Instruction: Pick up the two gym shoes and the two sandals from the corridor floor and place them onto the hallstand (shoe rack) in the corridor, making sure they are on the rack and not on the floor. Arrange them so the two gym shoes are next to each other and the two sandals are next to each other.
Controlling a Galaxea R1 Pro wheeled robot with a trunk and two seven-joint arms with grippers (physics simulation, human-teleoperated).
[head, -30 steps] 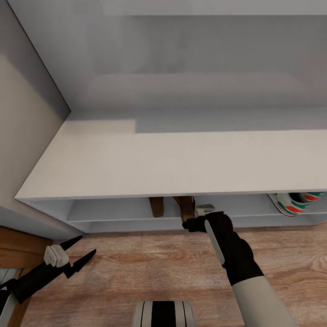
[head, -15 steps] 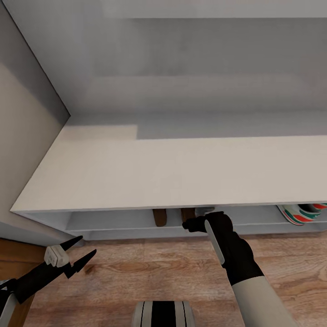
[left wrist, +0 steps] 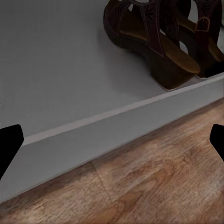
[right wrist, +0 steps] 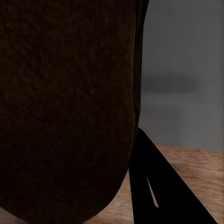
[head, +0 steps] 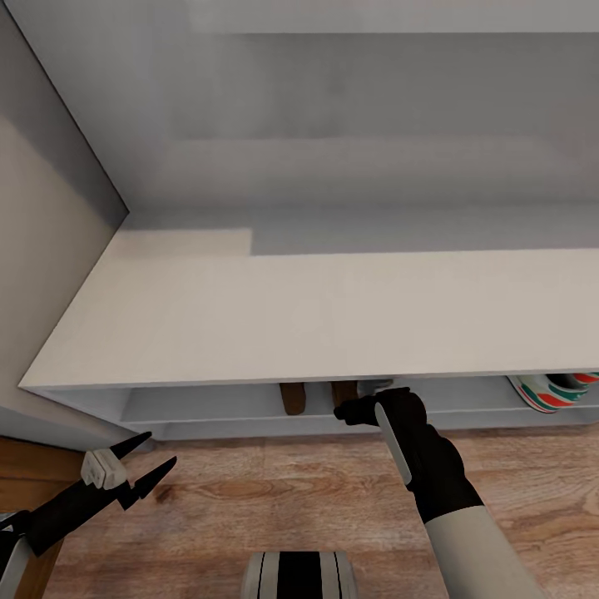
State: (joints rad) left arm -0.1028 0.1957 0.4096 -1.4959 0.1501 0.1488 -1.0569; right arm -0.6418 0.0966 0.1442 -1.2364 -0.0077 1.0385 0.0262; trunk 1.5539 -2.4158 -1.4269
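The pale hallstand (head: 333, 316) spans the head view. On its low shelf stand the two brown sandals (head: 292, 398) (head: 343, 391), mostly hidden under the top. The left wrist view shows both side by side, one sandal (left wrist: 149, 42) next to the other (left wrist: 200, 37). My right gripper (head: 345, 410) reaches into the shelf at the right-hand sandal. Its dark sole (right wrist: 65, 107) lies against one of the fingers (right wrist: 158, 186), so the gripper looks shut on it. The gym shoes (head: 545, 391) sit on the same shelf at the far right. My left gripper (head: 158, 449) hangs open over the corridor floor (head: 274, 499).
A beige wall (head: 42, 274) closes off the left end of the hallstand. A wooden edge (head: 25, 449) shows at the lower left beside my left arm. My own base (head: 299, 574) sits at the bottom centre. The shelf's front lip (left wrist: 116, 123) runs just above the planks.
The head view shifted between one second ago and half a second ago, so the hallstand top now covers more of the shelf. Both grippers keep their places; nothing changed in the last half second.
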